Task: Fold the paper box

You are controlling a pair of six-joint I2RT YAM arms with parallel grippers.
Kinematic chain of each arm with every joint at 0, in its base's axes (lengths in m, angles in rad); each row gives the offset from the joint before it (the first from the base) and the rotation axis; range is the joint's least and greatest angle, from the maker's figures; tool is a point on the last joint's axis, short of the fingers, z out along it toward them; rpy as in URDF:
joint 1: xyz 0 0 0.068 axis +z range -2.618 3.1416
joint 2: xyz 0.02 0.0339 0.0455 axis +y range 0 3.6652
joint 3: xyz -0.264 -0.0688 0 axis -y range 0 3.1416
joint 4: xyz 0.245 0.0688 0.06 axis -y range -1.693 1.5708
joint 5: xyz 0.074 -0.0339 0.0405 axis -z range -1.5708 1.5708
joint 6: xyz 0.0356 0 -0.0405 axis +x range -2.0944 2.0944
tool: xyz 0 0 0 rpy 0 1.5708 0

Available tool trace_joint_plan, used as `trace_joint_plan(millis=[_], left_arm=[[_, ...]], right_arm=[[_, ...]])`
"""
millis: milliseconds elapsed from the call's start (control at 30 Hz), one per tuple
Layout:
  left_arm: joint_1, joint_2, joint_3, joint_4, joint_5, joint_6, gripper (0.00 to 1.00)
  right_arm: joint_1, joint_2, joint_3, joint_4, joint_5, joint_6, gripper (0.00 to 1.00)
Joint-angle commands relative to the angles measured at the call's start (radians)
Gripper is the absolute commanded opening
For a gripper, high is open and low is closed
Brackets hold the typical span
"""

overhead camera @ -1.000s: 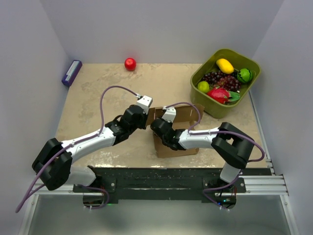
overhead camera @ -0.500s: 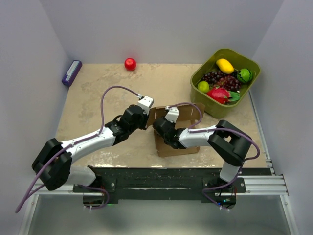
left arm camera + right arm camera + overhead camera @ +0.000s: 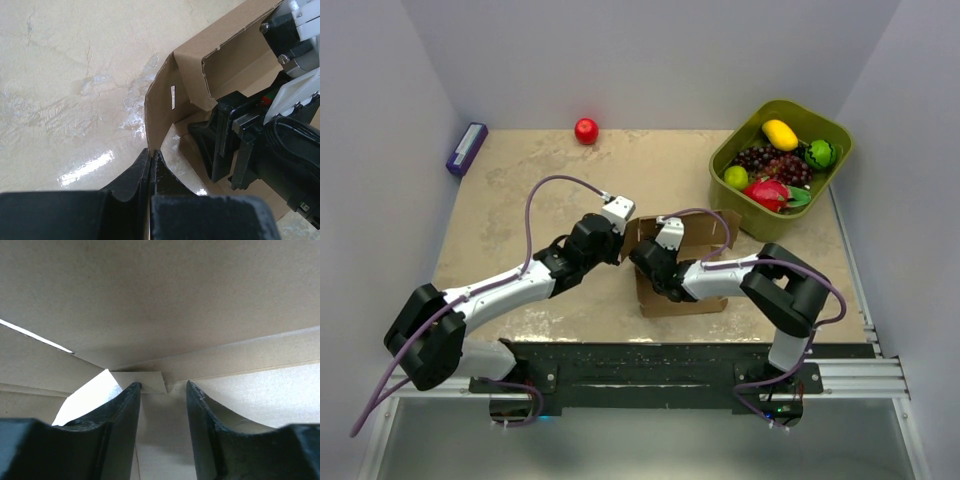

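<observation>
On the table [image 3: 520, 190], the left hand [image 3: 151, 167] pinched the paper box [image 3: 165, 95] by one wall; the right hand [image 3: 162, 390], spread inside, might let it spring flat.

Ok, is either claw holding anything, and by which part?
Left claw pinches the paper box by the edge of its raised side wall. Right claw stands open inside the box, gripping nothing.

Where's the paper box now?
The paper box sits near-centre on the table in top view, right gripper inside it, left gripper pinching its left wall.
</observation>
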Motion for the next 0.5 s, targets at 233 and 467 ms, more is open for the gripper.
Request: trace_joint_plan(millis=[233,467], left_arm=[[0.003,0.011,0.039,-0.018,-0.069,-0.040,0.00],[0.003,0.011,0.041,-0.018,-0.063,-0.041,0.00]], right_arm=[[0.047,-0.303,-0.132,-0.041,-0.060,-0.029,0.43],[0.136,-0.365,-0.177,-0.067,-0.143,0.017,0.23]])
